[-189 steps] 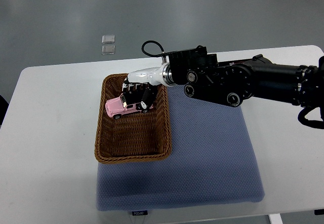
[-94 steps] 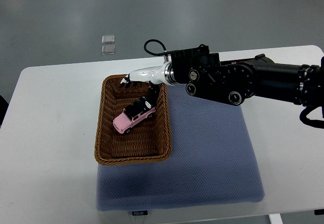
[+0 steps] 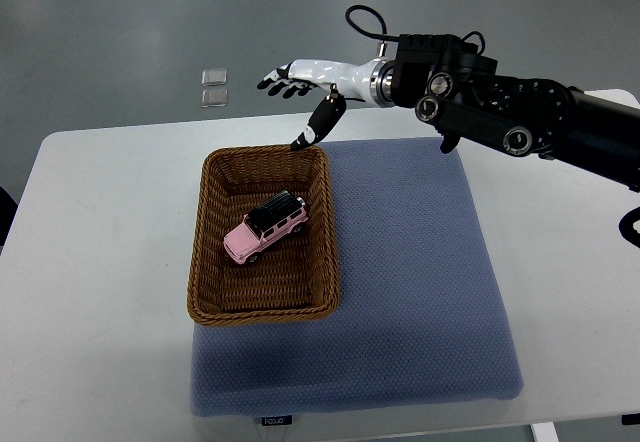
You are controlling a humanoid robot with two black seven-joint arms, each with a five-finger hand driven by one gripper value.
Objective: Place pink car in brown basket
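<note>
The pink car, a toy with a black roof, lies on the floor of the brown wicker basket, pointing diagonally toward the near left corner. My right hand hovers above and beyond the basket's far rim, fingers spread and empty, thumb hanging down toward the rim. Its black arm reaches in from the right edge. No left arm shows.
The basket sits on the left part of a blue padded mat that covers much of the white table. Two small clear squares lie on the grey floor beyond the table.
My right hand let go of the pink car, which dropped and settled on the basket floor. The hand then rose and drew back past the far rim, fingers spreading.
</note>
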